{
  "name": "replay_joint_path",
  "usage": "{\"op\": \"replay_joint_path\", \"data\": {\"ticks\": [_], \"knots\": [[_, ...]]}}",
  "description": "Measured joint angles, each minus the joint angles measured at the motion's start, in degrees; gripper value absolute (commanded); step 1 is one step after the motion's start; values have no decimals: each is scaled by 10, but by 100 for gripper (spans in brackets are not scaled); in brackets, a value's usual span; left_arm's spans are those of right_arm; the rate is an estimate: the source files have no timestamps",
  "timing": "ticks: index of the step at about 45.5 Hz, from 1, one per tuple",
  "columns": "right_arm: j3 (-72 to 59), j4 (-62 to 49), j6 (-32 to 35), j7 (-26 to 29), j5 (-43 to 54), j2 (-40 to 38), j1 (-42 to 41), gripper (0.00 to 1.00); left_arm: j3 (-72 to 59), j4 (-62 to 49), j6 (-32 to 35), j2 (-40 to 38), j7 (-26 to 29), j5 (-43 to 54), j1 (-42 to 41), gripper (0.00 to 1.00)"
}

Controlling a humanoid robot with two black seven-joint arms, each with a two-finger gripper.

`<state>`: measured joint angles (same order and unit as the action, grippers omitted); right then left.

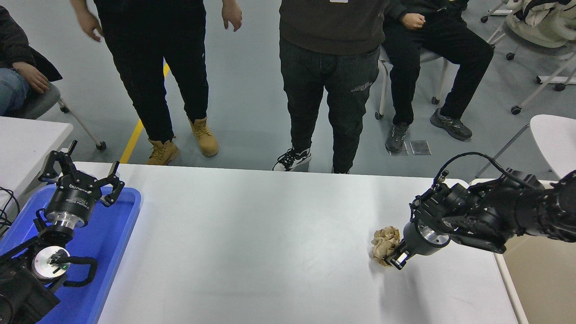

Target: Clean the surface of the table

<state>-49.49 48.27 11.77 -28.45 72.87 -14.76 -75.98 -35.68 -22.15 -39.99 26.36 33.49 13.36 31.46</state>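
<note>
The table surface (270,243) fills the near part of the view, a wide white top with rounded corners reaching from the blue tray (110,245) at its left end to the beige bin (540,274) just past its right edge. On its right side, toward the near edge, is a crumpled ball of brown paper (384,243). The right gripper (390,257) comes in from the right edge of the view, its black arm stretched low over the right end of the table, and its fingers are closed on the near right side of the paper ball (only one dark fingertip shows clearly, pressed against the paper). The ball rests on the table, with a faint shadow beneath it.

The left gripper (81,176) is parked at the near left, over the blue tray, pointing away from the camera with its fingers spread wide and nothing between them.

Beyond the far edge of the table, two people stand on the grey floor, one in tan boots (182,144) at the left and one in black and white trainers (292,158) at the middle. Two more sit on chairs at the far left and far right. A smaller white tabletop (27,139) shows at the left edge.
</note>
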Motion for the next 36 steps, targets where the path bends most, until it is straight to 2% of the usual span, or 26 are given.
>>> {"op": "replay_joint_path", "data": {"ticks": [17,36], "knots": [[123,56,3,-41,-3,-97,-21,0,0,0,0,0,0,0,0,100],[324,71,16,-50,-28,-174,40,0,0,0,0,0,0,0,0,100]]}}
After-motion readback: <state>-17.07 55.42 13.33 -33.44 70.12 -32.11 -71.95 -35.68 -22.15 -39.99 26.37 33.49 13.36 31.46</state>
